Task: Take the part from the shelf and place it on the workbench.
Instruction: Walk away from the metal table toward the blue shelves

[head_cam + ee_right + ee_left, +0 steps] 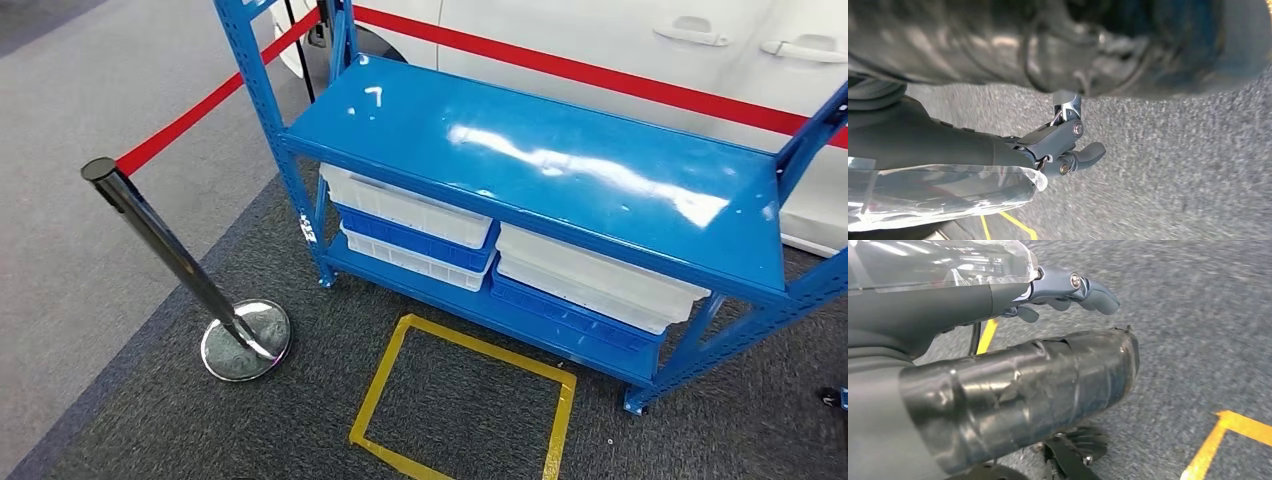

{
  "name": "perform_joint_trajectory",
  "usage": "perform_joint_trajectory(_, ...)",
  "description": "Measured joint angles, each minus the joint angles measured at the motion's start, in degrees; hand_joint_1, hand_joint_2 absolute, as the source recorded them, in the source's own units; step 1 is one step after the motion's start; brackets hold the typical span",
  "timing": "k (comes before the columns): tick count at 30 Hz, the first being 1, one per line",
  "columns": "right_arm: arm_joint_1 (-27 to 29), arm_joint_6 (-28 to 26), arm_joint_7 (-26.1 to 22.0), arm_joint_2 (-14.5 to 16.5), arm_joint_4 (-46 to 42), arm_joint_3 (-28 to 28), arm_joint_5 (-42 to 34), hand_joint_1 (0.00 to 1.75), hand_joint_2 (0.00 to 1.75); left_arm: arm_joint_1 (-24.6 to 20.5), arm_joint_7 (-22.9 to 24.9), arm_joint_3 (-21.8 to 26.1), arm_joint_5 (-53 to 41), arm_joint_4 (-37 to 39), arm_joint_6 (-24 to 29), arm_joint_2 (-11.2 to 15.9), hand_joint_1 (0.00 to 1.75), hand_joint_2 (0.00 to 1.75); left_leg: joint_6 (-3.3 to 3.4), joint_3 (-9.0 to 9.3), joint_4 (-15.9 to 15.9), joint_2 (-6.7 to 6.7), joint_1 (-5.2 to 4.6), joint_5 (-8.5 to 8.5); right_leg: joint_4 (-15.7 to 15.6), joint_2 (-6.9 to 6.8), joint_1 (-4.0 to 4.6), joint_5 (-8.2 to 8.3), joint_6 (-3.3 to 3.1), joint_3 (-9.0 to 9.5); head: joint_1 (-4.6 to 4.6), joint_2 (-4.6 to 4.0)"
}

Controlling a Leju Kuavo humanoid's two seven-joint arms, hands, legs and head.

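We see no part on the blue shelf [560,160]; its glossy top is bare, white bins [405,205] underneath. Left hand [1068,292] hangs over grey carpet [150,420], fingers loosely curled, holding nothing. Right hand [1065,147] the same. Yellow tape square [465,395] on the carpet; stanchion [175,260] near the shelf's left corner.

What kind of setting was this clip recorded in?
Probably a demo or exhibition floor set up as a mock workshop: a blue metal shelf with white bins, a yellow taped square on grey carpet, and a red belt barrier on a chrome post before a white car.
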Motion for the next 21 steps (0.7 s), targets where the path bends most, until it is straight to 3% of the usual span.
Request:
perform_joint_trajectory(2,-0.04,0.02,0.01,0.04,0.05,0.0,0.0,0.0,0.0,0.0,0.01,0.0,-0.01,0.0,-0.02,0.13,0.0,0.0,0.37,1.47,-4.13,-2.27,-0.06,1.24,0.29,1.3,-0.18,0.02,0.58,-0.55,-0.02,0.0)
perform_joint_trajectory(4,0.13,0.03,0.07,0.03,0.11,0.0,0.0,0.0,0.0,-0.12,0.07,0.01,-0.03,0.0,-0.04,0.14,0.0,0.0,0.5,1.71,-4.65,-1.8,-0.12,1.16,0.17,2.54,-0.38,0.28,1.44,-0.99,-0.07,0.01)
perform_joint_trajectory(5,0.26,0.03,0.12,0.02,0.15,0.0,0.01,0.0,0.0,-0.18,0.12,0.02,-0.03,0.0,-0.04,0.08,0.0,0.0,0.73,1.88,-4.98,-1.1,-0.03,1.35,0.32,2.34,-0.37,0.21,1.79,-1.11,-0.06,0.01)
perform_joint_trajectory(7,0.29,0.02,0.22,-0.01,0.2,0.0,0.09,0.0,0.0,-0.18,0.17,0.04,-0.04,0.0,-0.04,-0.04,0.0,0.0,1.34,2.21,-5.74,0.43,0.27,1.75,3.06,-0.34,-0.18,-1.56,2.21,-2.43,0.07,0.0)
perform_joint_trajectory(9,0.1,0.02,0.25,-0.02,0.24,0.0,0.15,0.0,0.0,-0.06,0.19,0.04,-0.03,0.0,-0.04,-0.07,0.0,0.0,1.63,2.31,-5.93,2.07,0.24,1.77,9.93,-3.65,-0.24,-5.18,2.44,-5.84,0.18,0.0)
perform_joint_trajectory(10,0.04,0.03,0.26,-0.03,0.26,0.0,0.15,0.0,0.0,0.02,0.23,0.05,-0.03,0.0,-0.04,-0.07,0.0,0.0,1.65,2.32,-5.86,2.99,0.17,1.67,13.42,-4.34,-0.3,-6.54,2.6,-7.61,0.16,0.01)
perform_joint_trajectory(11,0.03,0.03,0.26,-0.03,0.27,0.0,0.15,0.0,0.0,0.08,0.27,0.05,-0.03,0.0,-0.04,-0.07,0.0,0.0,1.63,2.34,-5.78,3.86,0.12,1.54,15.42,-4.64,-0.34,-6.92,2.72,-8.6,0.16,0.01)
perform_joint_trajectory(12,0.08,0.03,0.27,-0.04,0.27,0.0,0.15,0.0,0.0,0.07,0.3,0.06,-0.03,0.0,-0.04,-0.08,0.0,0.0,1.58,2.39,-5.68,4.67,0.1,1.4,15.26,-4.84,-0.36,-6.17,2.78,-8.47,0.16,0.01)
perform_joint_trajectory(13,0.16,0.03,0.28,-0.05,0.28,0.0,0.15,0.0,0.0,0.03,0.33,0.07,-0.03,0.0,-0.04,-0.09,0.0,0.0,1.5,2.49,-5.57,5.38,0.09,1.22,12.75,-5.16,-0.36,-4.47,2.75,-7.06,0.16,0.01)
perform_joint_trajectory(15,0.23,0.03,0.31,-0.07,0.3,0.0,0.15,0.0,0.0,-0.06,0.34,0.07,-0.03,0.0,-0.04,-0.12,0.0,0.0,1.12,2.8,-5.38,6.53,-0.03,0.83,4.84,-6.64,-0.17,-1.06,2.36,-2.7,0.16,0.0)
perform_joint_trajectory(16,0.18,0.03,0.31,-0.07,0.31,0.0,0.15,0.0,0.0,-0.09,0.34,0.07,-0.02,0.0,-0.04,-0.13,0.0,0.0,0.82,2.95,-5.32,6.96,-0.13,0.64,1.97,-7.26,0.02,-0.17,2.02,-1.16,0.17,0.0)
perform_joint_trajectory(17,0.16,0.03,0.32,-0.08,0.32,0.0,0.15,0.0,0.0,-0.15,0.34,0.07,-0.02,0.0,-0.04,-0.13,0.0,0.0,0.48,3.11,-5.31,7.36,-0.24,0.51,0.57,-7.59,0.21,0.06,1.65,-0.49,0.16,0.0)
perform_joint_trajectory(19,0.19,0.03,0.33,-0.1,0.33,0.0,0.15,0.0,0.0,-0.37,0.34,0.07,-0.02,0.0,-0.04,-0.14,0.0,0.0,-0.22,3.45,-5.39,8.08,-0.34,0.42,0.3,-6.96,0.4,0.07,0.96,-0.67,0.16,0.01)
perform_joint_trajectory(21,0.24,0.03,0.35,-0.11,0.33,0.0,0.15,0.0,0.0,-0.57,0.32,0.07,-0.03,0.0,-0.04,-0.18,0.0,0.0,-0.89,3.49,-4.76,7.19,-0.18,-0.32,-0.07,-6.08,0.13,0.34,0.25,-0.61,0.14,0.01)
